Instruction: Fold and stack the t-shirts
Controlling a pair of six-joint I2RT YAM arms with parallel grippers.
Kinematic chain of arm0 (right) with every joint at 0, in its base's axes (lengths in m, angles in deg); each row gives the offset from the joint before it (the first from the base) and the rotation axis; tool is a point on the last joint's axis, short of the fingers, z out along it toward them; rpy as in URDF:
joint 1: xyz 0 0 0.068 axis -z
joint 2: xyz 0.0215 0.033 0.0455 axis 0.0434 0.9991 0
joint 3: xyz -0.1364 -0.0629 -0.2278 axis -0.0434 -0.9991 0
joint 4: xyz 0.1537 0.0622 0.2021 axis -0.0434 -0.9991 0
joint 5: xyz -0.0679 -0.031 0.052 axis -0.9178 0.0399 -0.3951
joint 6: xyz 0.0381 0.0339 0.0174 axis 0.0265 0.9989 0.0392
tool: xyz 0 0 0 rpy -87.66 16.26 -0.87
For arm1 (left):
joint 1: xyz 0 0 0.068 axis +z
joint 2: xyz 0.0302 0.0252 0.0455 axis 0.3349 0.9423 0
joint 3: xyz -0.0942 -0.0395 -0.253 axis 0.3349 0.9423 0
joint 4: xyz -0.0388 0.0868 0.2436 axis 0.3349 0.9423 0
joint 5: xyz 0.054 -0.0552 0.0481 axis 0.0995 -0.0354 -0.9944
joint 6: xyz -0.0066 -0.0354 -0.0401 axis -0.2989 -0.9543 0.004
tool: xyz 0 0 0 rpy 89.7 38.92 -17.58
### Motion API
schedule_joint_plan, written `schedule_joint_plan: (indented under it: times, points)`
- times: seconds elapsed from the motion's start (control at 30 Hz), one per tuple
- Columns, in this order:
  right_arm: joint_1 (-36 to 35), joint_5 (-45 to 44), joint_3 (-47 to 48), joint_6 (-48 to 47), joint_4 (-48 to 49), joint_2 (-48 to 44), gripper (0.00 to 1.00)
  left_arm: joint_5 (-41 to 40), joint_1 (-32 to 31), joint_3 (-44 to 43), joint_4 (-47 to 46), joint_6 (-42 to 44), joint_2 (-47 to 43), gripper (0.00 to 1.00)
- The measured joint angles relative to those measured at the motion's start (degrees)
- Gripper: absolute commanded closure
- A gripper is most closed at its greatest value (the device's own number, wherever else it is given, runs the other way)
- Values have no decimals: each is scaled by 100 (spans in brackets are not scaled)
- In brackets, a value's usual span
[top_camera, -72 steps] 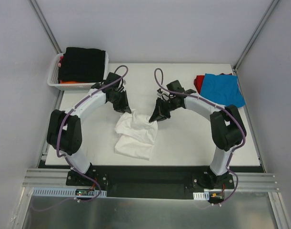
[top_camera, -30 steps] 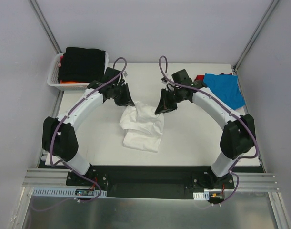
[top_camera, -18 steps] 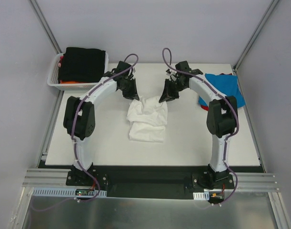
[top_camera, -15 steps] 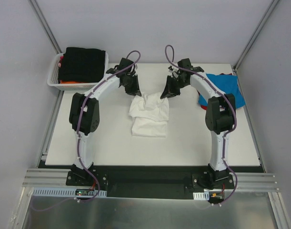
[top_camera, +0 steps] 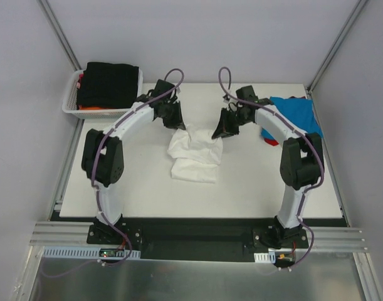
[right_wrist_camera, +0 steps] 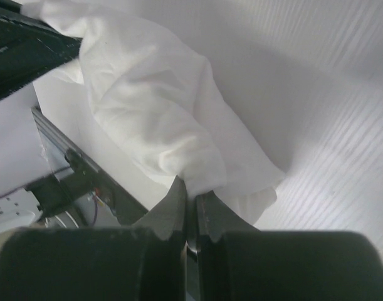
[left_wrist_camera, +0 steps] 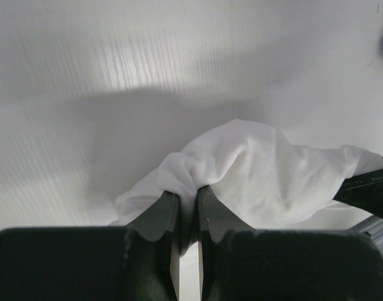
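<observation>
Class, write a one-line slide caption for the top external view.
Left gripper and right gripper pinch the white t-shirt at its far edge; a blue t-shirt lies nearby.

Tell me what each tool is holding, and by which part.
Both hold the white t-shirt: the left tool pinches a bunched fold at its far left corner, the right tool one at its far right corner.

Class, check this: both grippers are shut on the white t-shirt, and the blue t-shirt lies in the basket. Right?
No. The blue t-shirt is not in the basket; it lies at the far right of the table, as the top view shows. The left gripper and right gripper are indeed shut on the white t-shirt.
</observation>
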Motion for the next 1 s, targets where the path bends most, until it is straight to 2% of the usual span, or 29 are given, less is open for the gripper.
schedule_joint_plan:
  times: [0.23,0.33,0.43,0.67,1.0]
  points:
    - [-837,-66,-2514,439,835,-1716,99,-140,-501,2367,-573,-238,-1836,100]
    - [-1189,-92,-3156,667,1139,-1897,99,-153,-645,3082,-719,-439,-2146,100]
    - [-1331,-105,-3375,820,1222,-1869,99,-144,-713,3432,-767,-546,-2135,100]
    - [-1193,-131,-2776,837,1266,-1366,99,-177,-702,3200,-903,-636,-1676,100]
    - [-481,-254,-1397,428,938,-63,99,-389,-487,1930,-925,-575,-297,100]
